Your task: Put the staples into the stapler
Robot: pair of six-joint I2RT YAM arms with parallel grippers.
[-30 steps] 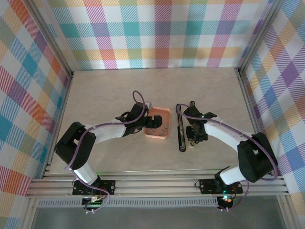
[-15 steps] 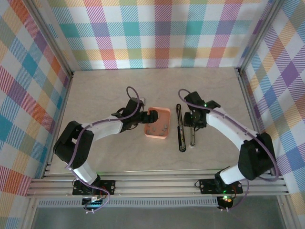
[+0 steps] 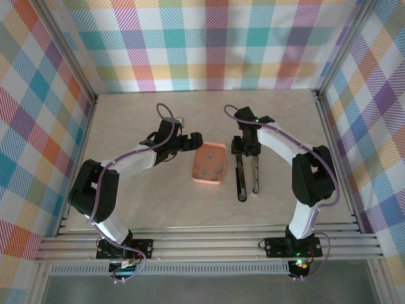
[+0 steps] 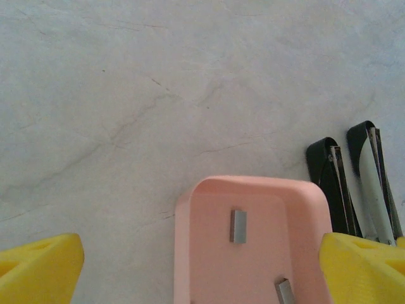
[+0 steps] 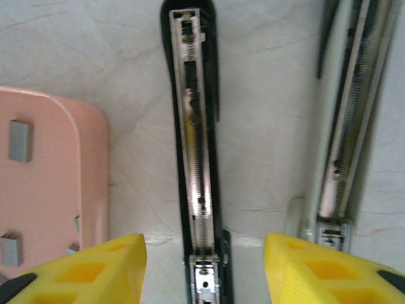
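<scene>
Shifted farther up marbled beige bench (image 3: 139, 202) since earlier: left claw (image 3: 193, 140) wide apart, right claw (image 3: 245, 149) apart, seemingly empty. Plaid walls (image 3: 209, 44).

A shallow salmon-pink tray (image 3: 207, 181) with rounded corners sits near the middle of the pale, marble-veined table (image 3: 164, 202), its long sides running roughly 12 to 6 o'clock. Pastel plaid walls (image 3: 209, 44) close the table in at 9, 12 and 3 o'clock. Aluminium rails (image 3: 209, 244) cross at 6 o'clock.
</scene>
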